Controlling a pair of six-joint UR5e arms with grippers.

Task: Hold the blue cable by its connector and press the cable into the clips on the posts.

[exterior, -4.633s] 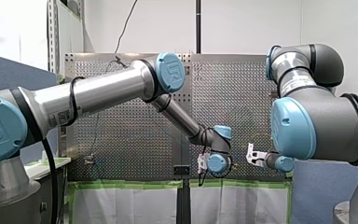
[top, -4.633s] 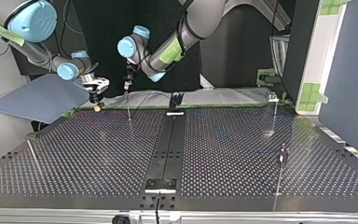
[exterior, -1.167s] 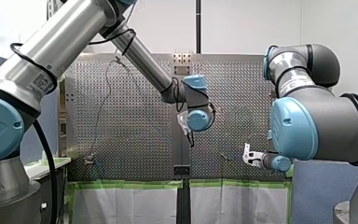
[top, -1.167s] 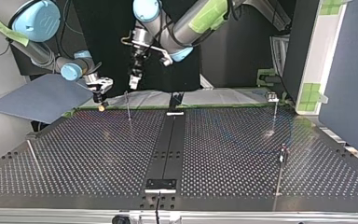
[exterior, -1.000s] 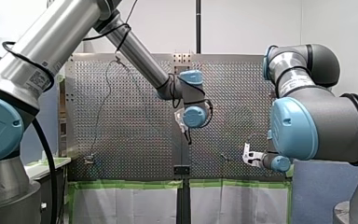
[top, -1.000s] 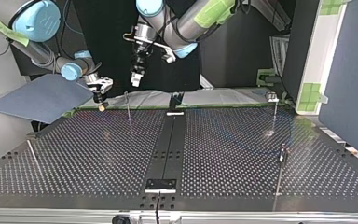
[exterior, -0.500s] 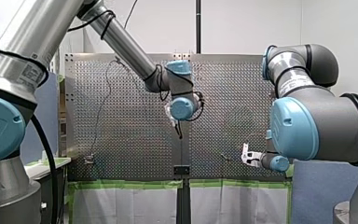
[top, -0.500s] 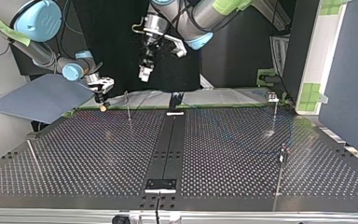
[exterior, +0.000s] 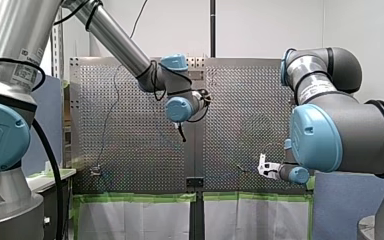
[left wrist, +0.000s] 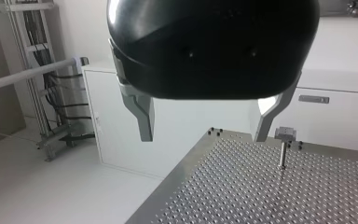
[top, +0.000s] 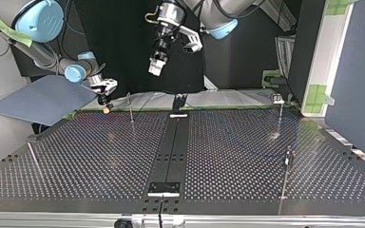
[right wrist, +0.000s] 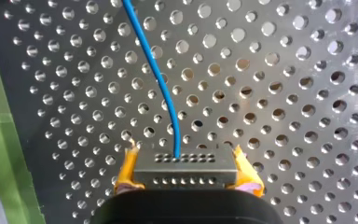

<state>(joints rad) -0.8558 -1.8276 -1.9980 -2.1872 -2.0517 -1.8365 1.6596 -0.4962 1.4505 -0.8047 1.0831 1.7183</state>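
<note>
Blue thin cable (right wrist: 161, 79) runs out of the grey rectangular connector (right wrist: 185, 173), pinched between the yellow-padded fingers (right wrist: 127, 173) of my right gripper (right wrist: 185, 161) over the perforated metal surface (right wrist: 284, 93). Farther off, the grey metal fingers (left wrist: 144, 116) of my left gripper (left wrist: 204, 134) stand spread, a slim metal post (left wrist: 283, 156) ahead.

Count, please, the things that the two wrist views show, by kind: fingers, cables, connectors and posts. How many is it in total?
Fingers: 4 (two metal ones in the left wrist view, two with yellow pads in the right wrist view)
Blue cable: 1
Connector: 1
Post: 1
Total: 7
</note>
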